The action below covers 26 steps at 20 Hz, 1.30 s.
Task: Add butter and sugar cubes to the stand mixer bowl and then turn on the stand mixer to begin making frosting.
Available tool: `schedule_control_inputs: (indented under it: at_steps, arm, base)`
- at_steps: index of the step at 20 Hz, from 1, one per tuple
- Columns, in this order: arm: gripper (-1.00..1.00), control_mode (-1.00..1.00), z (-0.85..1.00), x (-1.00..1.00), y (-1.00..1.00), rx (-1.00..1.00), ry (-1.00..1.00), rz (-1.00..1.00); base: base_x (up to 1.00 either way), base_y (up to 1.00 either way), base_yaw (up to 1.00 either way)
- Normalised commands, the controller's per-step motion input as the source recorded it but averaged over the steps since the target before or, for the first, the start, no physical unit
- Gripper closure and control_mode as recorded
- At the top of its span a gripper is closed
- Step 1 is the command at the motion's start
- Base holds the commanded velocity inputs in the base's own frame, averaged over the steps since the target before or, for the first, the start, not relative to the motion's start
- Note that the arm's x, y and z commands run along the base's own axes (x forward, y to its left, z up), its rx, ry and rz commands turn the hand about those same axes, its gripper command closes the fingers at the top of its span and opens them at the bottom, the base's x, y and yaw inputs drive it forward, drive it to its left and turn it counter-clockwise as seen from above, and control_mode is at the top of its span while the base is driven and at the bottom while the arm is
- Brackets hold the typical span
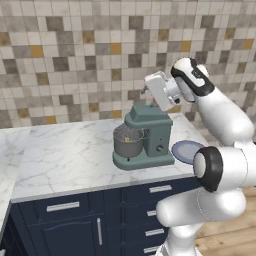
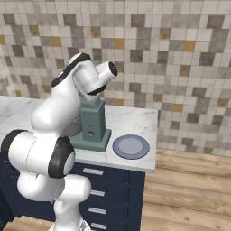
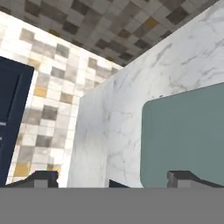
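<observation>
The teal-green stand mixer (image 1: 149, 131) stands on the marble counter with the grey stand mixer bowl (image 1: 127, 145) under its head. A small yellow bit inside the bowl looks like the butter (image 1: 128, 136). The sugar cubes are hidden. My white hand (image 1: 161, 91) hovers just above the mixer's head, to its right. In the hand view my gripper (image 3: 113, 180) is open, its dark fingertips (image 3: 42, 178) far apart with nothing between them. The mixer's flat teal top (image 3: 183, 135) lies under the right finger. From the right base camera, the mixer's column (image 2: 92, 121) shows behind my arm.
A flat round blue-grey plate (image 1: 185, 151) lies on the counter (image 1: 65, 155) right of the mixer, near the counter's end (image 2: 151, 135). The tiled wall (image 1: 75, 60) runs behind. Dark blue drawers (image 1: 62, 206) sit below the counter's front edge.
</observation>
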Motion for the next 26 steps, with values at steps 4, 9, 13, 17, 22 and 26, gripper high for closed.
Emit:
schedule_control_inputs:
  at_steps: [4, 9, 13, 17, 22, 26]
  arm:
    - [-1.00, -1.00, -0.93, 0.00, 0.79, -0.38, 0.02, 0.00]
    - [-1.00, -1.00, -0.97, 0.00, 0.57, -0.42, 0.04, 0.00]
    - [-1.00, -1.00, -0.77, 0.00, 0.38, -0.34, 0.05, 0.00]
    - [-1.00, -1.00, -0.18, -0.52, -0.03, -0.14, -0.01, 0.00]
    - [-1.00, -1.00, 0.29, -1.00, -0.47, 0.00, -0.15, 0.00]
    - [-1.00, -1.00, 0.05, -0.99, -0.26, -0.03, -0.11, 0.00]
  base:
    - [0.00, 0.00, 0.00]
    - [0.00, 0.00, 0.00]
    - [0.00, 0.00, 0.00]
    - [0.00, 0.00, 0.00]
    - [0.00, 0.00, 0.00]
    - [0.00, 0.00, 0.00]
